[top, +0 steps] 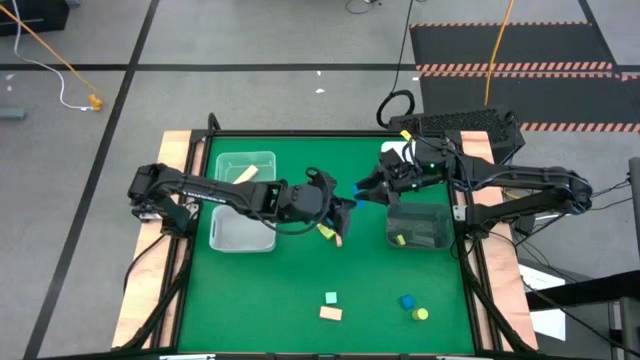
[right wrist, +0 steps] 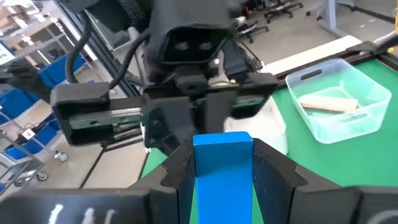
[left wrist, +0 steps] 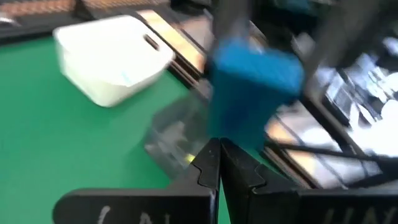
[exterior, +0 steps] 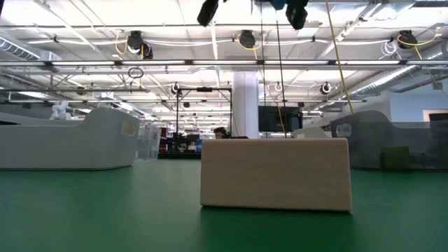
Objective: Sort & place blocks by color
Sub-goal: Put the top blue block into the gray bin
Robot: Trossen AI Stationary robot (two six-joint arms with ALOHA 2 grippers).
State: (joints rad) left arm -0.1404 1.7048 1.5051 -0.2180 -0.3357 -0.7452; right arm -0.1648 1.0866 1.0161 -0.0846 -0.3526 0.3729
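Observation:
A blue block (right wrist: 222, 163) sits between the fingers of my right gripper (right wrist: 222, 177), high over the table's middle (top: 364, 190). My left gripper (left wrist: 219, 167) is shut and faces it (top: 342, 208); its fingertips stand just below the blue block (left wrist: 252, 93). A yellow block (top: 327, 232) lies on the table under the left gripper. Near the front edge lie a mint green block (top: 331, 298), a tan block (top: 331, 313) (exterior: 274, 173), a second blue block (top: 407, 301) and a yellow cylinder (top: 421, 314). My right gripper pinches the blue block by two opposite side faces (right wrist: 198, 171), one finger on each. The block is lifted clear of the table and sticks out past the fingertips toward the left gripper. My left gripper's shut tips are next to the block's lower edge (left wrist: 217, 134); I cannot tell whether they touch it.
A clear bin (top: 243, 205) on the left holds a tan plank (top: 245, 175). A darker clear bin (top: 418, 225) on the right holds a yellow-green piece (top: 398, 240). A white bin (left wrist: 112, 56) stands at the far right. Open green mat lies in the near middle.

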